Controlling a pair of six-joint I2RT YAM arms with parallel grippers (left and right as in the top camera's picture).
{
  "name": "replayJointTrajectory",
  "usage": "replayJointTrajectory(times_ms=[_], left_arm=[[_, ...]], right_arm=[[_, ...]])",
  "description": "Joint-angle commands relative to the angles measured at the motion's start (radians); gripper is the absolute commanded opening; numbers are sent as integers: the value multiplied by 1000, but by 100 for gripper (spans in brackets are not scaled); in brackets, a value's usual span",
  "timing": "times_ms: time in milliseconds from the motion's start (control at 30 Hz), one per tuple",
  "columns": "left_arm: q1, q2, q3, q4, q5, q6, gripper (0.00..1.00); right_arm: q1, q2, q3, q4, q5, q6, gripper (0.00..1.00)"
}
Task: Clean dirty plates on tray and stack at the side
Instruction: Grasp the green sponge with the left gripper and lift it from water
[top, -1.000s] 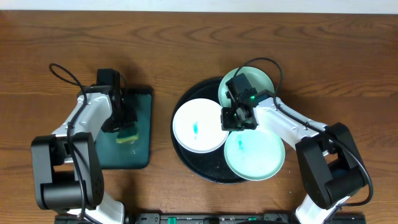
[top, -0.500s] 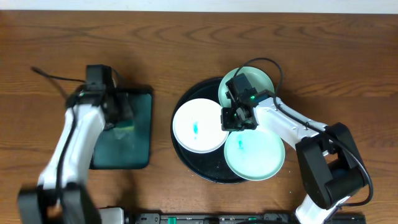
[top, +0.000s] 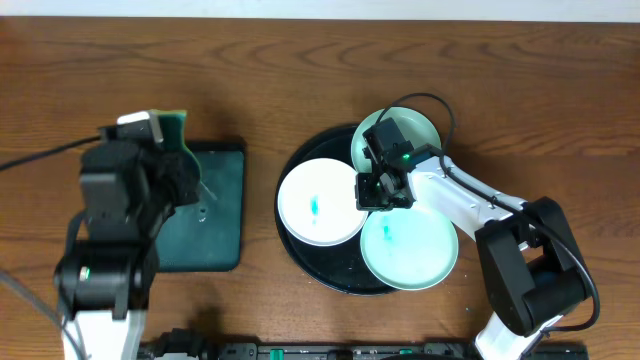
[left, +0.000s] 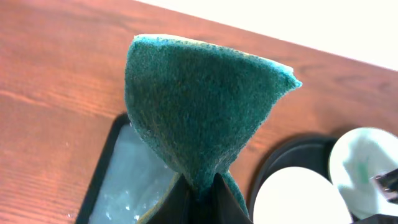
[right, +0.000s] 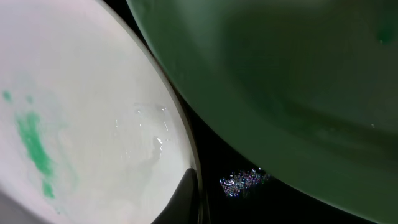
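Three plates lie on the black tray (top: 325, 268): the white plate (top: 318, 205) at left, the near mint plate (top: 410, 245) and the far mint plate (top: 408, 128). The first two have a teal smear. The left gripper (left: 202, 194) has its jaws pinched on a green sponge (left: 199, 112), near the dark-green tray (top: 215, 225). The right gripper (top: 383, 188) has closed jaws at the white plate's rim.
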Motion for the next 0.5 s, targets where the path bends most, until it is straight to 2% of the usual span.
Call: replayJointTrajectory(times_ms=[0, 467], left_arm=[[-3, -76, 1, 11, -1, 71, 7], [-3, -58, 1, 12, -2, 82, 7]], right_arm=[[9, 10, -7, -15, -9, 0, 1], [9, 10, -7, -19, -9, 0, 1]])
